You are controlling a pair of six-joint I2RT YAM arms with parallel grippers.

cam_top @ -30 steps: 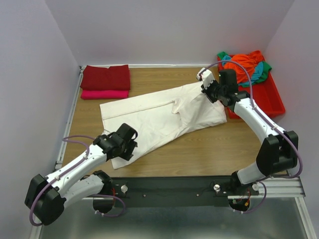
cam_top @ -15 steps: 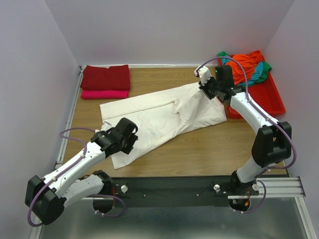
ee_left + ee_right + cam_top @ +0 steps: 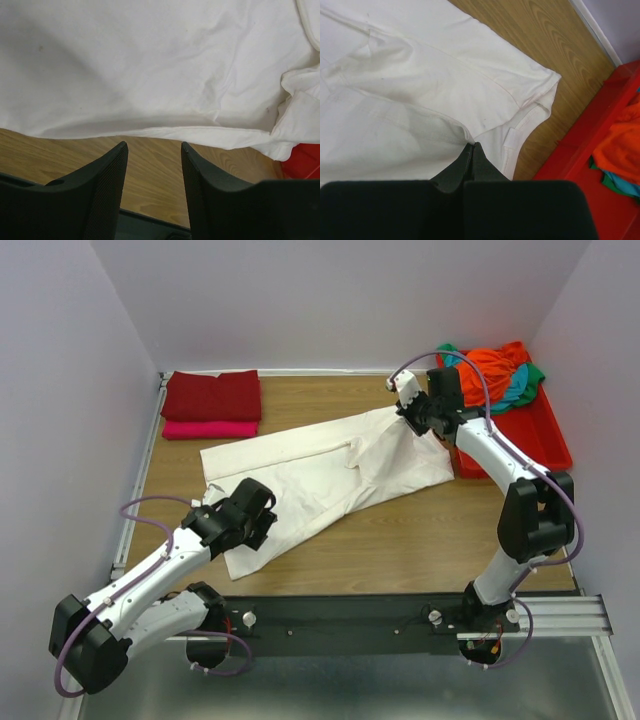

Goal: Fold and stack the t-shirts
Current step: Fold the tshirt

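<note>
Seen from above, my left gripper [image 3: 258, 525] hovers at the near hem of the cream-white t-shirt [image 3: 320, 475], which lies slantwise across the table [image 3: 420, 530]. My right gripper [image 3: 412, 418] sits at the shirt's far end, just beside the red tray [image 3: 535, 435]. Well beyond my left fingers lies the folded dark red t-shirt [image 3: 212, 395].

At my left wrist, the left gripper [image 3: 152, 147] stands about half open and holds nothing. There is bare wood between my fingers, and the hem of the cream-white t-shirt [image 3: 150, 65] lies just ahead of the tips. I judge I must slide forward and low so one finger goes under the hem before I close.

At my right wrist, the right gripper [image 3: 471, 146] is closed tight, and a fold of the cream-white t-shirt [image 3: 420, 85] seems pinched at the tips. I should hold it firm and lift only once both ends are gripped, so the fold stays even.
</note>
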